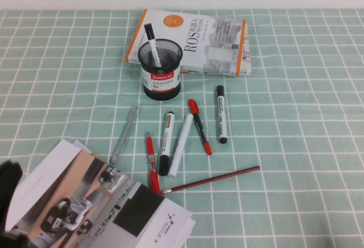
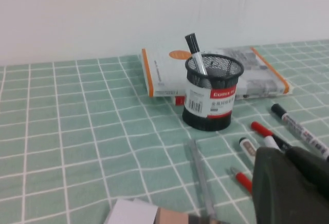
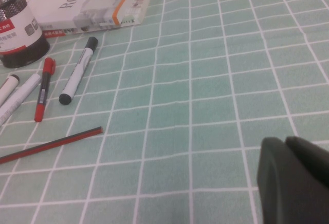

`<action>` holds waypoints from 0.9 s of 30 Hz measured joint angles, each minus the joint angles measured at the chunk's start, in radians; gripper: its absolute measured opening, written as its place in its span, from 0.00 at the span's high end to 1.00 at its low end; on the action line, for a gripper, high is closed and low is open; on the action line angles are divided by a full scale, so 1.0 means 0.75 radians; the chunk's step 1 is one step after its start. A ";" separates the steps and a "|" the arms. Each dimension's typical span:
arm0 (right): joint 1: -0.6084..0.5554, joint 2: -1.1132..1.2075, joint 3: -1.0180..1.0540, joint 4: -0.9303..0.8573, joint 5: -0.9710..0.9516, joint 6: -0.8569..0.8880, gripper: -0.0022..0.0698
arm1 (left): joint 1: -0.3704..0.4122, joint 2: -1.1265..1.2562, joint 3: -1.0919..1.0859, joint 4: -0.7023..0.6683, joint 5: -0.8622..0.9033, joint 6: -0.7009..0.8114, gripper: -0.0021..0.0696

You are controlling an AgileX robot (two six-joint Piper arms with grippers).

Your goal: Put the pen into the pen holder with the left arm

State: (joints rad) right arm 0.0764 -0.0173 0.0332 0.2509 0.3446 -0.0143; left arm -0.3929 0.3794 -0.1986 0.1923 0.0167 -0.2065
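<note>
The black mesh pen holder (image 1: 161, 69) with its red-and-white band stands in front of a book. One white marker with a black cap (image 1: 151, 42) stands tilted inside it, seen also in the left wrist view (image 2: 195, 54) in the holder (image 2: 212, 93). Two like markers lie on the cloth, one (image 1: 220, 114) to the right and one (image 1: 166, 143) in the pen cluster. My left gripper (image 2: 286, 153) is shut and empty, well above the table at the left; only a black part of the left arm (image 1: 8, 185) shows at the lower left. My right gripper (image 3: 286, 142) is shut and empty over bare cloth.
A ROS book (image 1: 199, 40) lies behind the holder. A translucent grey pen (image 1: 124, 134), red-capped pens (image 1: 199, 125), a plain white pen (image 1: 181, 145) and a red pencil (image 1: 213, 180) lie in front. An open brochure (image 1: 85, 202) covers the lower left.
</note>
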 joint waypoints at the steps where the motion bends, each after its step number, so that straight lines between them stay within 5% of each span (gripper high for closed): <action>1: 0.000 0.000 0.000 0.000 0.000 0.000 1.00 | 0.006 -0.028 0.032 -0.010 -0.013 0.020 0.97; 13: 0.000 0.000 0.000 0.000 0.000 0.000 1.00 | 0.306 -0.459 0.298 -0.290 -0.035 0.241 0.97; 27: 0.000 0.000 0.000 0.000 0.000 0.000 1.00 | 0.320 -0.517 0.301 -0.295 0.449 0.275 0.97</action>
State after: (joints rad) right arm 0.0764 -0.0173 0.0332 0.2509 0.3446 -0.0143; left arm -0.1526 -0.0083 0.0271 -0.0290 0.3536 0.0000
